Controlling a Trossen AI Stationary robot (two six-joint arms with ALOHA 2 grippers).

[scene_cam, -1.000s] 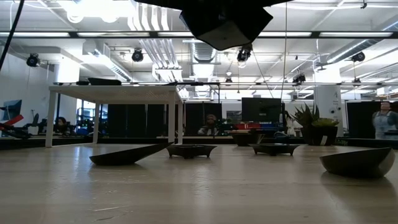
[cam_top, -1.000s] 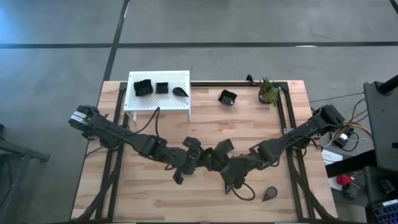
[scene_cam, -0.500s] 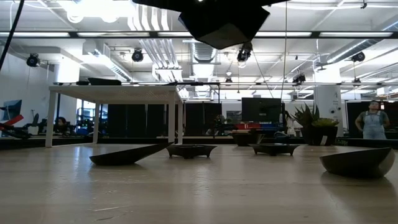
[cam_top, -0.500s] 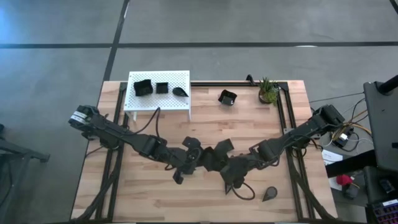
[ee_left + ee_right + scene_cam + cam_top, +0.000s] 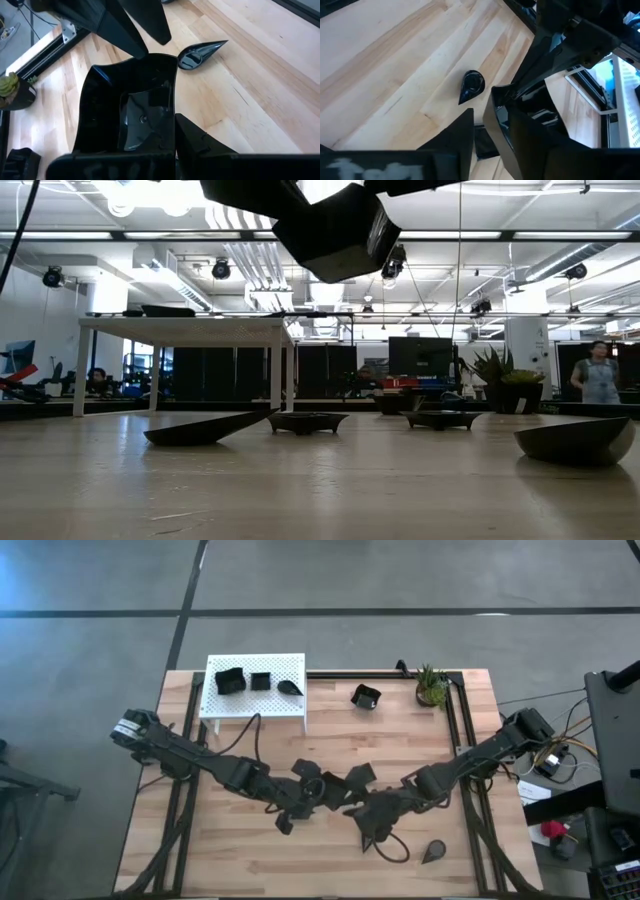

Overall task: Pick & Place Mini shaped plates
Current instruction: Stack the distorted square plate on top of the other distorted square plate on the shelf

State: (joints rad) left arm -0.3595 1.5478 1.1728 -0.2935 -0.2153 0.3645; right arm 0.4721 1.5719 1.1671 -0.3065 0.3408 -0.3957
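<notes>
High view: both arms met at the lower middle of the desk, a square plate between them.
Change: right pincer had just spread its jaws; a second earlier it was clamped.
Left pincer: clamped on the plate, seen in the left wrist view.
Meaning: likely a handover to the left arm.
Others: three plates on the white platform, upper left; teardrop plate, lower right.
</notes>
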